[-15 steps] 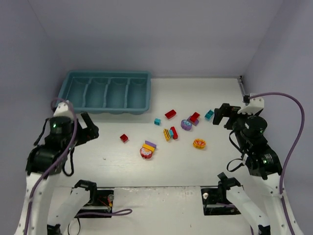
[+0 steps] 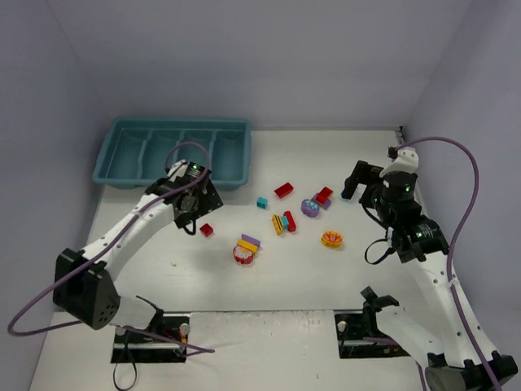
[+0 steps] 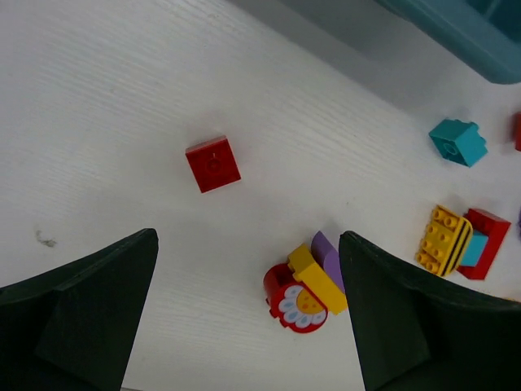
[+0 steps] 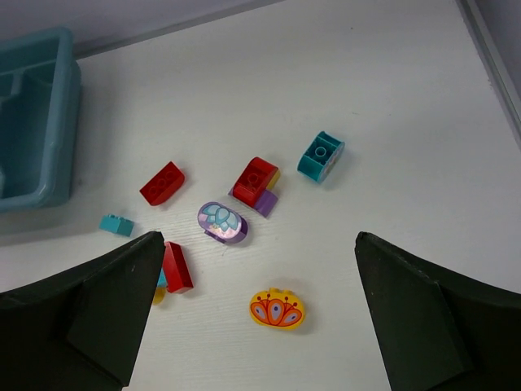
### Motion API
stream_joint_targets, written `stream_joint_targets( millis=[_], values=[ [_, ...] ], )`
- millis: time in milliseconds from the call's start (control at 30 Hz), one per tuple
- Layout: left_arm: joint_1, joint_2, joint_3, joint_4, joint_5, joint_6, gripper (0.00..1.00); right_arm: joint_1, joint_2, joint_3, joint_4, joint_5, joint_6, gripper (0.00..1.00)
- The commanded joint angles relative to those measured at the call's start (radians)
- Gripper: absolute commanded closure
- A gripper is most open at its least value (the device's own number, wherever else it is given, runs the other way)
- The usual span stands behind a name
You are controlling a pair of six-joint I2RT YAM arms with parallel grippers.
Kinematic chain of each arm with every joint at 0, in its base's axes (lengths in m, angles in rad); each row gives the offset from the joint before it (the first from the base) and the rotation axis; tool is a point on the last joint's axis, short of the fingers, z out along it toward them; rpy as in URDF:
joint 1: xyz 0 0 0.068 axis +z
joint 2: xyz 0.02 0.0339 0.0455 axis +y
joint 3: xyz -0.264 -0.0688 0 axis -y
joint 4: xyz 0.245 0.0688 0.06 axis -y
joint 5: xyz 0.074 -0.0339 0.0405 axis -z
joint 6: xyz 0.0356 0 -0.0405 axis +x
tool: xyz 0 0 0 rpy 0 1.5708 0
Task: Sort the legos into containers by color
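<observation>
You're looking at a white counter [image 2: 326, 155] with a faint wood grain, boxed in by a plain lavender-grey back wall [image 2: 244, 57], left wall [image 2: 32, 122] and right wall [image 2: 480, 73]. The light is soft and even. A small dark mark [image 3: 45, 239], perhaps a scuff, sits on the counter.

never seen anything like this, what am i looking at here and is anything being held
These are two robot arms bolted to a white table. The wide picture looks down from above and behind them; the other two come from a camera on each wrist, so the dark shapes at the bottom are that arm's own fingers. The left gripper hangs open near a red brick; the right gripper is open near a purple oval piece and a yellow flower piece. Neither holds anything. More bricks lie scattered nearby, and a teal tray with four compartments sits far left.
</observation>
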Motion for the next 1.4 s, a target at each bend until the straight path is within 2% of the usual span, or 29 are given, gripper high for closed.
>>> stream_joint_targets(
  millis=[0, 167, 367, 600, 833, 1000, 1033, 1067, 1167, 1367],
  values=[
    [-0.031, 0.15, 0.031, 0.07, -0.055, -0.115, 0.15, 0.006, -0.004, 0.003, 0.051, 0.002, 0.028, 0.0],
    [-0.04, 0.262, 0.017, 0.136, -0.04, -0.138, 0.19, 0.006, -0.028, -0.023, 0.049, -0.02, 0.028, 0.0],
    [-0.037, 0.314, -0.01, 0.153, -0.061, -0.158, 0.23, 0.006, -0.071, -0.039, 0.035, -0.029, 0.008, 0.0],
    [-0.035, 0.334, -0.067, 0.196, -0.081, -0.162, 0.46, 0.006, -0.094, -0.049, 0.022, -0.056, -0.001, 0.0],
    [-0.031, 0.308, -0.15, 0.264, -0.103, -0.13, 0.53, 0.006, -0.113, -0.068, 0.014, -0.076, -0.012, 0.0],
    [-0.031, 0.288, -0.164, 0.29, -0.132, -0.087, 0.53, 0.006, -0.117, -0.071, 0.014, -0.098, -0.013, 0.0],
    [-0.029, 0.285, -0.162, 0.294, -0.132, -0.084, 0.52, 0.006, -0.119, -0.071, 0.014, -0.106, -0.015, 0.0],
    [-0.029, 0.282, -0.158, 0.296, -0.133, -0.083, 0.42, 0.006, -0.119, -0.071, 0.014, -0.107, -0.018, 0.0],
    [-0.025, 0.28, -0.139, 0.285, -0.144, -0.087, 0.37, 0.006, -0.122, -0.074, 0.012, -0.113, -0.019, 0.0],
    [0.0, 0.317, -0.074, 0.279, -0.14, -0.116, 0.36, 0.006, -0.125, -0.077, 0.012, -0.13, -0.019, 0.0]
  ],
)
